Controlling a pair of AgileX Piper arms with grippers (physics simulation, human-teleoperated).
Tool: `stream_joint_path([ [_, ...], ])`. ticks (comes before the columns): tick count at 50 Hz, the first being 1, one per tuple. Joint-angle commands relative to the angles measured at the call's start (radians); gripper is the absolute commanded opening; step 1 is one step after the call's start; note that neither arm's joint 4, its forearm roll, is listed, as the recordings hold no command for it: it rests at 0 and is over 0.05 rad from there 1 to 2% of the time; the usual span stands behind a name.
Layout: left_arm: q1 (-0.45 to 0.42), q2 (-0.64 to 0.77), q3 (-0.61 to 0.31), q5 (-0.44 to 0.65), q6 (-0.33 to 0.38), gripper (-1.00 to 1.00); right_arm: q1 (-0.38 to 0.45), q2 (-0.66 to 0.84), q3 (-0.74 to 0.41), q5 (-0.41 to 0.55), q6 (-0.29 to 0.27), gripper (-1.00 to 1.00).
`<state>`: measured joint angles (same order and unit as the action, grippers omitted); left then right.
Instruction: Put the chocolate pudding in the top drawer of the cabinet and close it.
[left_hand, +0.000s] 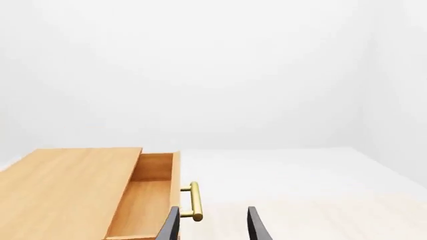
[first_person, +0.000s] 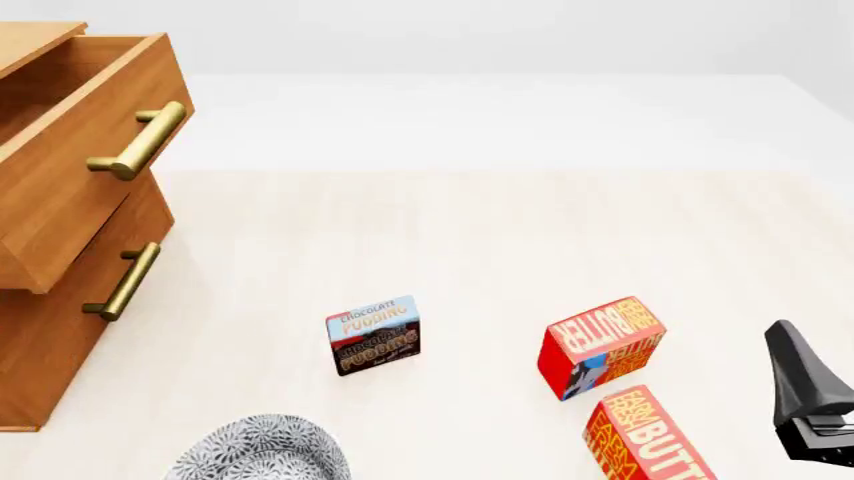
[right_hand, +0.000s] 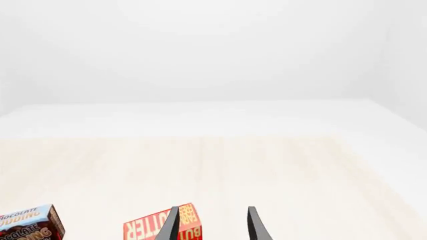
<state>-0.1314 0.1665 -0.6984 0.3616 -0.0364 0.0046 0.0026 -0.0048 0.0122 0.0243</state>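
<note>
The chocolate pudding (first_person: 374, 335), a small box with a light blue top and dark brown bottom, stands on the table in front of the cabinet (first_person: 54, 330). Its corner also shows in the right wrist view as the pudding box (right_hand: 30, 225). The top drawer (first_person: 80, 150) is pulled out, and its inside (left_hand: 143, 200) holds nothing I can see. My left gripper (left_hand: 213, 212) is open well short of the drawer's brass handle (left_hand: 193, 202), holding nothing. My right gripper (first_person: 801, 385) sits at the table's right, and in its own view the right gripper (right_hand: 213, 212) is open and holds nothing.
Two red-orange butter boxes (first_person: 601, 345) (first_person: 647, 440) lie right of the pudding; one butter box (right_hand: 160, 225) is just beyond my right fingers. A black-and-white patterned bowl (first_person: 260, 450) sits at the front edge. A lower drawer's handle (first_person: 127, 280) is below the open drawer.
</note>
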Motion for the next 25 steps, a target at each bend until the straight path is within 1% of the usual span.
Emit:
stream_joint_path([
  [1, 0.045, 0.097, -0.156, 0.071, 0.025, 1.0, 0.0, 0.002, 0.001, -0.004, -0.003, 1.0],
  [2, 0.045, 0.097, -0.157, 0.071, 0.025, 1.0, 0.0, 0.002, 0.001, -0.004, -0.003, 1.0],
  [3, 0.056, 0.111, -0.184, 0.082, 0.053, 1.0, 0.0, 0.002, 0.001, -0.004, -0.003, 1.0],
  [4, 0.056, 0.111, -0.184, 0.082, 0.054, 1.0, 0.0, 0.002, 0.001, -0.004, -0.003, 1.0],
  [5, 0.056, 0.146, -0.218, 0.098, 0.054, 1.0, 0.0, 0.002, 0.001, -0.004, -0.003, 1.0],
  [6, 0.056, 0.146, -0.219, 0.098, 0.054, 1.0, 0.0, 0.002, 0.001, -0.004, -0.003, 1.0],
  [7, 0.056, 0.16, -0.238, 0.108, 0.057, 1.0, 0.0, 0.002, 0.001, -0.004, -0.003, 1.0],
  [9, 0.023, 0.189, -0.282, 0.135, 0.066, 1.0, 0.0, 0.002, 0.001, -0.004, -0.003, 1.0],
  [10, 0.04, 0.196, -0.302, 0.146, 0.092, 1.0, -0.001, 0.002, 0.001, -0.004, -0.003, 1.0],
  [11, 0.04, 0.206, -0.323, 0.157, 0.097, 1.0, 0.0, 0.002, 0.001, -0.004, -0.003, 1.0],
  [12, 0.04, 0.206, -0.323, 0.157, 0.097, 1.0, 0.0, 0.002, 0.001, -0.004, -0.003, 1.0],
  [13, 0.041, 0.221, -0.354, 0.177, 0.093, 1.0, 0.0, 0.002, 0.001, -0.004, -0.003, 1.0],
  [18, 0.078, 0.295, -0.453, 0.254, 0.09, 1.0, 0.0, 0.002, 0.001, -0.004, -0.003, 1.0],
  [19, 0.078, 0.32, -0.477, 0.277, 0.069, 1.0, -0.001, 0.002, 0.001, -0.004, -0.003, 1.0],
  [20, 0.083, 0.334, -0.485, 0.29, 0.062, 1.0, 0.0, 0.002, 0.001, -0.004, -0.003, 1.0],
  [21, 0.069, 0.357, -0.495, 0.31, 0.031, 1.0, 0.0, 0.002, 0.001, -0.004, -0.003, 1.0],
  [22, 0.072, 0.374, -0.503, 0.327, 0.029, 1.0, 0.0, 0.002, 0.001, -0.004, -0.003, 1.0],
  [23, 0.094, 0.386, -0.515, 0.342, 0.046, 1.0, 0.0, 0.002, 0.001, -0.004, -0.003, 1.0],
  [25, 0.083, 0.388, -0.523, 0.349, 0.055, 1.0, 0.0, 0.002, 0.001, -0.004, -0.003, 1.0],
])
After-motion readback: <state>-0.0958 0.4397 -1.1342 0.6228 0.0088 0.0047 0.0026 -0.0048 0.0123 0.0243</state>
